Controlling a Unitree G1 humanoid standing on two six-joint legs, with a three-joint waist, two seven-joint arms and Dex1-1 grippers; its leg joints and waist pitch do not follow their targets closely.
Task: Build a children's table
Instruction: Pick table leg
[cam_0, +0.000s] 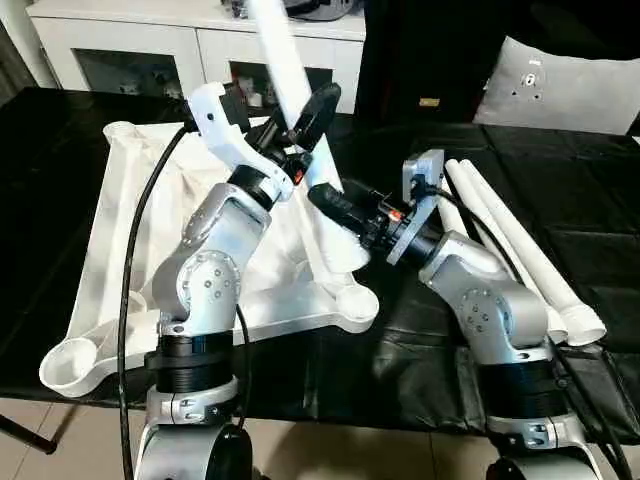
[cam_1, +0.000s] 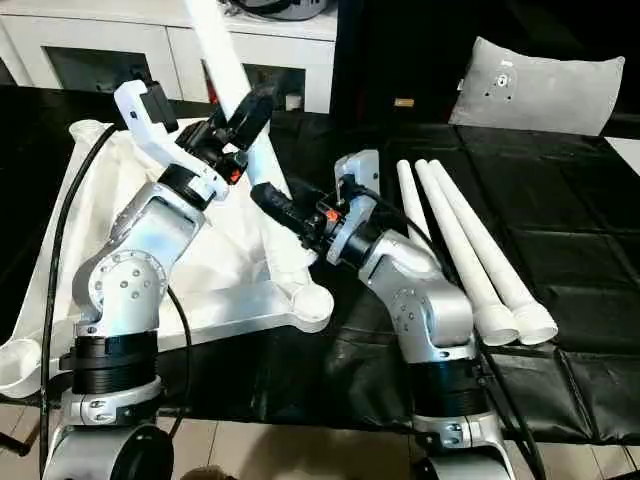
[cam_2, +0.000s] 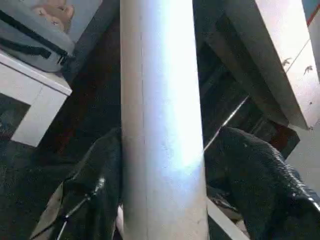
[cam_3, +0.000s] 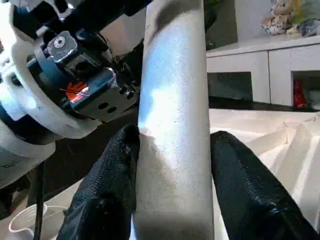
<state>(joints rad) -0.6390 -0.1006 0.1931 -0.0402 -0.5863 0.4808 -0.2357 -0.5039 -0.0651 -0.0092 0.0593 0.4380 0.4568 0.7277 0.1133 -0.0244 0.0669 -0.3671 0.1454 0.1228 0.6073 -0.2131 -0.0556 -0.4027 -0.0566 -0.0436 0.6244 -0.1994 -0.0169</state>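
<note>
We have one white table leg (cam_0: 292, 75) standing tilted over the upturned tabletop (cam_0: 110, 230), its upper end leaning away toward the white cabinet (cam_0: 190, 40), its foot down near the tabletop's near right corner socket (cam_0: 355, 300).

Left gripper (cam_0: 300, 125) sits high on the leg. In the left wrist view the leg (cam_2: 162, 120) runs straight up between the two black fingers (cam_2: 102, 185); one finger is against its side, the other stands a little off it. So: jaws partly open, straddling the leg, we can't tell if it's a firm clamp.

Right gripper (cam_0: 335, 205) is lower on the same leg, coming in from the right. In the right wrist view both fingers (cam_3: 107, 190) press on the leg (cam_3: 175, 130), one each side. Mid-width opening, closed on the leg.

The left gripper is above the right gripper, close together on one tube. The left gripper's wrist body also shows in the right wrist view, right beside the leg.

Three spare legs (cam_1: 470, 250) lie side by side on the black table cover (cam_1: 570, 260), to the right of the right arm, wide ends toward us, well apart from both grippers.

Tabletop lies ribbed side up on the left half of the cover, under the left arm.
</note>
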